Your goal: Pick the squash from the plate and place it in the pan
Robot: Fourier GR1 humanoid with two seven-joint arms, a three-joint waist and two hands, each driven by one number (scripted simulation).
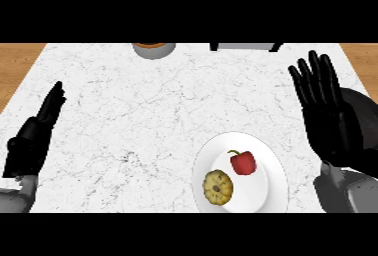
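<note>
A round yellow squash point(218, 187) lies on the near left part of a white plate point(269, 190) at the counter's front. A red bell pepper point(243, 162) sits beside it on the same plate. My right hand point(322, 112) is open with straight fingers pointing away, to the right of the plate and above it in the view. It covers much of a dark pan point(363, 107) at the right edge. My left hand point(33, 135) is open at the left edge, edge-on, far from the plate.
At the far edge of the white marble counter point(133, 110) stand a grey bowl with an orange-brown inside point(153, 48) and a dark-framed grey object point(246, 46). Wooden surface point(18, 65) shows beyond the counter on both sides.
</note>
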